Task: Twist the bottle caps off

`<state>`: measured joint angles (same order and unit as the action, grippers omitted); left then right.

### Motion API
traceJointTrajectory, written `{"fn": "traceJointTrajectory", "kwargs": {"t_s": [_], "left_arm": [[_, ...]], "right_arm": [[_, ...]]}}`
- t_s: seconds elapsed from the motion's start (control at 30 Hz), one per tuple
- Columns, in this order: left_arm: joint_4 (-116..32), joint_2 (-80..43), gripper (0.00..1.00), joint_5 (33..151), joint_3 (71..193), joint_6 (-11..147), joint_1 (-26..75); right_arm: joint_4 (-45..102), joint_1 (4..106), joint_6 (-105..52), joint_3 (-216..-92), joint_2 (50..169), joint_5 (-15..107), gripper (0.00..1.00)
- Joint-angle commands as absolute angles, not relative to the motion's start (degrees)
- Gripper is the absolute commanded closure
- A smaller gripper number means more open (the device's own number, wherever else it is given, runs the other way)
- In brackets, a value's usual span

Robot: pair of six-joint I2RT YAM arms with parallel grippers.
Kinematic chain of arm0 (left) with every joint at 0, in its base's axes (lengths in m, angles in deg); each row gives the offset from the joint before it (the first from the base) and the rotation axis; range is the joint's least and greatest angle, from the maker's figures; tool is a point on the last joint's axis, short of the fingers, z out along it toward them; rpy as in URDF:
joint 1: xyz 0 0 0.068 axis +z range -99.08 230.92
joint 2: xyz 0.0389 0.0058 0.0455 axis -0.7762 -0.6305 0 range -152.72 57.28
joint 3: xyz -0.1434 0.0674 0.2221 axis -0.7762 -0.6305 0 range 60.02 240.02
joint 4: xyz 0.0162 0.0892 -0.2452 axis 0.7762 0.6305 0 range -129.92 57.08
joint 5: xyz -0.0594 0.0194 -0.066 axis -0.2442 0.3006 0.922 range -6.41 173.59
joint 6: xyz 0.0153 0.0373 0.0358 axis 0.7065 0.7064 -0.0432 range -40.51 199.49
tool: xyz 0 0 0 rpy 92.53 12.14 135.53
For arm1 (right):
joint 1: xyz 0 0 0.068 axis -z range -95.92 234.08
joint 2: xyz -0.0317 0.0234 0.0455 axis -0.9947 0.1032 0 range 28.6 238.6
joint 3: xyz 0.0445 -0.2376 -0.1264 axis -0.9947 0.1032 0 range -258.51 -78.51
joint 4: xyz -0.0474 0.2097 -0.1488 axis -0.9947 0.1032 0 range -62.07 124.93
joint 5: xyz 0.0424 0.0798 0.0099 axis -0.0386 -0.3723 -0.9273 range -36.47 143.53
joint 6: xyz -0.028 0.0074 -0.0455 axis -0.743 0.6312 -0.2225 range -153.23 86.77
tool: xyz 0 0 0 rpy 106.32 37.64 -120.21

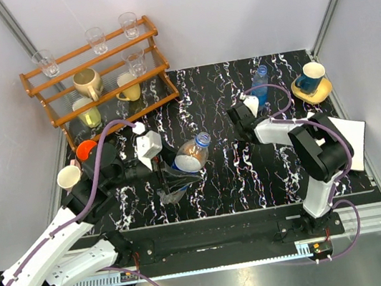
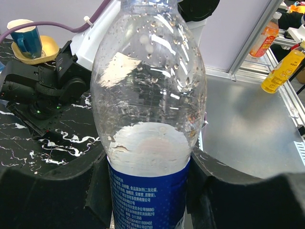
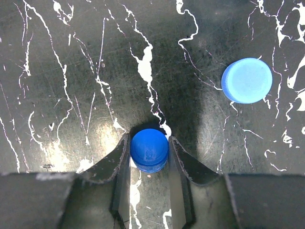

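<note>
My left gripper (image 1: 176, 176) (image 2: 148, 191) is shut on the clear bottle with the blue label (image 1: 191, 156) (image 2: 148, 114) and holds it tilted over the middle of the table, neck (image 1: 203, 139) pointing to the right arm. I cannot tell whether a cap is on it. My right gripper (image 1: 236, 117) (image 3: 148, 150) points down at the table, shut on a dark blue cap (image 3: 149, 149). A lighter blue cap (image 3: 247, 80) lies loose on the table to its right. The translucent blue bottle (image 1: 261, 82) stands behind the right gripper. The orange cup (image 1: 86, 149) is partly hidden by the left arm. The green-label bottle is not visible.
A wooden rack (image 1: 97, 81) with glasses and mugs stands at the back left. A blue mug on a yellow saucer (image 1: 310, 81) is at the back right, a white board (image 1: 353, 133) at the right edge, and a white cup (image 1: 69, 177) at the left. The held bottle's lower end shows under the left gripper.
</note>
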<state>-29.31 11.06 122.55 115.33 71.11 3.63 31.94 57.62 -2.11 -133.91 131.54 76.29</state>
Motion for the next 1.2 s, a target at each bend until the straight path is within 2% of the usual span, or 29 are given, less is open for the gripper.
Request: {"fn": "traceJointTrajectory", "kwargs": {"t_s": [0.0, 0.17, 0.3, 0.47, 0.67, 0.83, 0.97, 1.0, 1.1, 1.17], "left_arm": [[-32.54, 11.48, 0.47, 121.73, 115.21, 71.41, 3.81], [-32.80, 11.22, 0.46, 122.00, 115.04, 71.14, 3.81], [-33.59, 11.22, 0.46, 122.17, 114.42, 70.88, 3.81], [-33.86, 10.87, 0.45, 122.17, 114.34, 70.62, 3.81], [-33.77, 10.61, 0.45, 121.38, 114.42, 70.97, 3.81], [-33.68, 9.47, 0.44, 121.12, 114.95, 71.14, 3.81], [-33.94, 8.50, 0.44, 120.94, 115.13, 70.88, 3.63], [-34.20, 8.32, 0.44, 120.77, 115.04, 70.79, 3.72], [-34.30, 7.09, 0.44, 120.94, 115.48, 70.62, 3.54], [-34.30, 6.13, 0.44, 120.86, 115.91, 70.62, 3.46]], "right_arm": [[34.61, 58.06, -2.91, -133.36, 133.72, 73.40, 0.73], [34.61, 57.88, -3.26, -132.30, 133.11, 71.64, 0.59], [33.64, 57.88, -3.08, -130.55, 132.49, 70.58, 0.43], [34.43, 57.88, -3.26, -130.81, 131.62, 69.88, 0.36], [37.32, 56.92, -3.26, -134.21, 118.18, 71.02, 0.28], [43.92, 54.55, -3.26, -140.21, 101.58, 72.43, 0.27], [34.04, 54.37, -0.63, -134.88, 87.43, 63.05, 0.26], [31.64, 54.37, 0.08, -133.72, 82.70, 57.37, 0.23], [26.43, 54.37, 0.17, -134.23, 78.97, 41.48, 0.20], [26.00, 54.37, 1.22, -136.33, 78.44, 35.72, 0.19]]}}
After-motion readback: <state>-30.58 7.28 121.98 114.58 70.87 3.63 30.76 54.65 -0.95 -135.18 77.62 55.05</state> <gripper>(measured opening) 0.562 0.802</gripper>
